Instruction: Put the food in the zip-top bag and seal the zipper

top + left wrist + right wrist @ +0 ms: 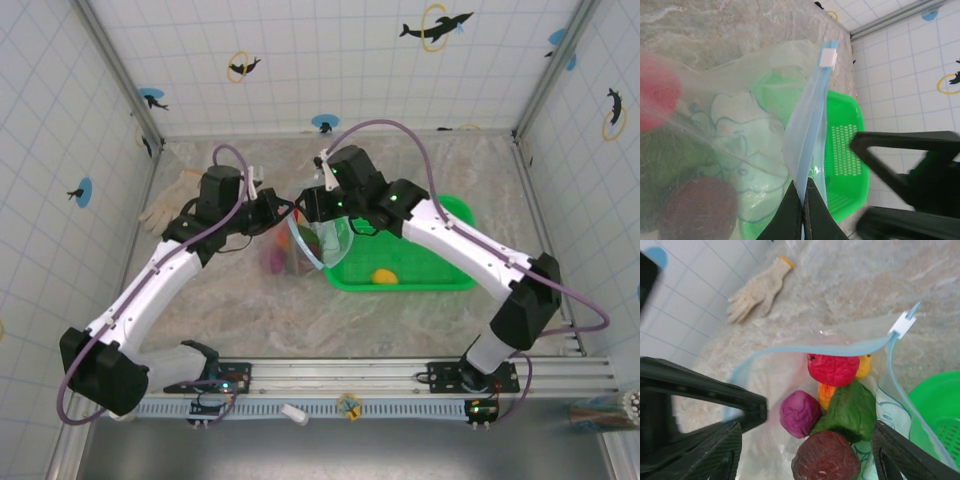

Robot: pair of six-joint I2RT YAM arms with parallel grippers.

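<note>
Your left gripper (802, 202) is pinched shut on the zipper (812, 130), holding one end of the mouth up, I judge, so the zip-top bag (740, 125) hangs open near the middle of the tabletop. Your right gripper (807, 440) stands spread wide over that mouth, gripping nothing (probably heading back for the food left in the basket). Inside lie red (832, 369), magenta (800, 412), dark green (850, 410) and brown (826, 457) food. A yellow piece (384, 276) sits in the green basket (440, 282) towards the right edge, not yet bagged. Whether the bag's bottom touches the tabletop is hidden by the arms.
</note>
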